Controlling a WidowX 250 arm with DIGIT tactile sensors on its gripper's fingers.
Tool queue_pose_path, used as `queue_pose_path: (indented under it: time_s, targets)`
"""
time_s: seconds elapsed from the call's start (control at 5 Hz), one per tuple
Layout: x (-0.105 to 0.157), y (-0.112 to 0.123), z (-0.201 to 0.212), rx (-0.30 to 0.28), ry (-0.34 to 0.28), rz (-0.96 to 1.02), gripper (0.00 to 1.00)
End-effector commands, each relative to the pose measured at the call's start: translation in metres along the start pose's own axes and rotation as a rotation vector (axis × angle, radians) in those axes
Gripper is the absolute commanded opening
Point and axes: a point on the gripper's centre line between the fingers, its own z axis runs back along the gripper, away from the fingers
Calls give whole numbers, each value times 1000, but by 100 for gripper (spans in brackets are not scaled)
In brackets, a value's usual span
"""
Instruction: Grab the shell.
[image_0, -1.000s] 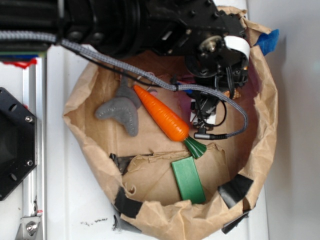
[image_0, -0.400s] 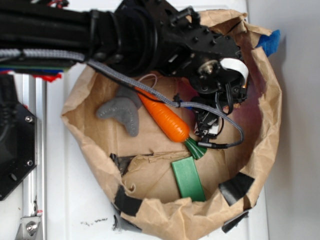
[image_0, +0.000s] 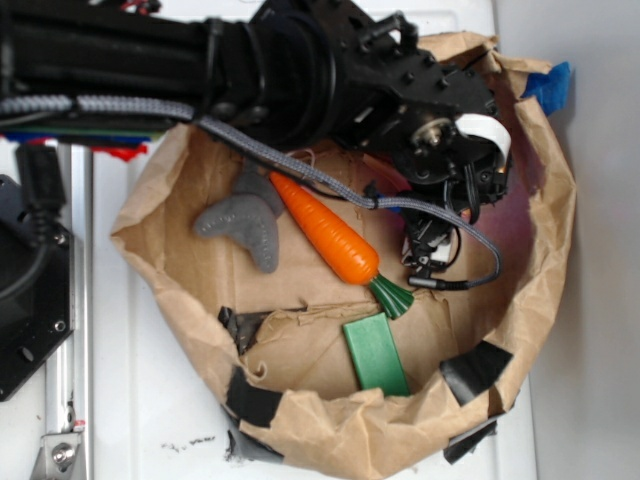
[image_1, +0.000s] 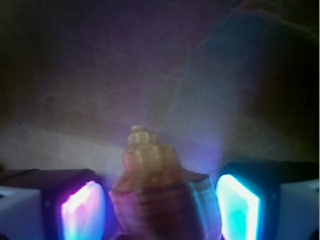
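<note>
Compared with the earlier exterior pictures, the arm is shifting toward the right wall of the paper bag, and the end effector is sitting lower, beside the leafy end of the carrot. The bag rim is also changing shape under the arm.

In the wrist view, the shell is lying between the two lit pads, point facing away from the camera. Gaps are showing on both sides of it, most clearly at the left pad, so the end effector is reading as open and straddling the shell, not yet clamping it. In the exterior view the shell is hidden under the end effector, right of the carrot.

Judgement: the approach is nearly finished; closing is the remaining step.

No brand, label or readable writing is showing in either view.
</note>
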Motion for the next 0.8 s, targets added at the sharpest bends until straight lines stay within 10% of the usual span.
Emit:
queue_pose_path:
  time_s: [0.0,0.4,0.6]
  targets:
    - [-1,0,5,-3,14,25,0]
    - [-8,-26,50,-50,108,137,0]
    - [-15,-56,82,12,205,255,0]
